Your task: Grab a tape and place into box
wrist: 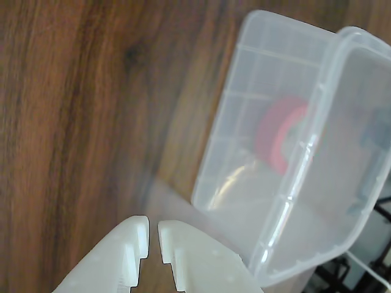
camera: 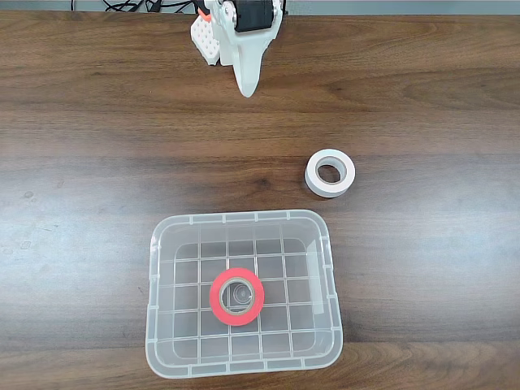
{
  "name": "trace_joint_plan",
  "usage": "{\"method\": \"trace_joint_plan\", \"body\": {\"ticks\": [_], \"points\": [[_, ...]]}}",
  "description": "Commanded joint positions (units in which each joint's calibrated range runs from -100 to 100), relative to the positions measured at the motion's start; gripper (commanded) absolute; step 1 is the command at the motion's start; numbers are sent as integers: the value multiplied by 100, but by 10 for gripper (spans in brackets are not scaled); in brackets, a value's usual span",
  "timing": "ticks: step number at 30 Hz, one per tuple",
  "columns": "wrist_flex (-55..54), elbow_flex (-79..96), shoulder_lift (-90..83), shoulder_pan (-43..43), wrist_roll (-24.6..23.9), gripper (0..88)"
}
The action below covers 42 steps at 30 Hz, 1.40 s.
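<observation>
Gripper raised – jaws (seemingly) nearly closed.

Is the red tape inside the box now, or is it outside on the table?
Inside. In the fixed view the red tape lies flat on the grid bottom of the box; the wrist view shows it through the clear wall.

- The gripper is white plastic, with a long tapered finger and a perforated pad.
- A black motor block and an orange part sit above.
- In the wrist view, the fingertips are stepped.
</observation>
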Motion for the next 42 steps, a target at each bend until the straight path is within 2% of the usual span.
{"method": "trace_joint_plan", "body": {"ticks": [1,4,10,12,14,17,42], "points": [[-966,1390,-1326,-13,-139,13],[-1411,2293,-2083,-50,-175,13],[-1394,3616,-3322,-28,-228,14],[-1274,3817,-3563,-35,-455,14],[-1214,3931,-3595,-50,-729,14],[-1197,3966,-3571,-50,-840,14],[-1163,4448,-3571,24,-813,11]]}}
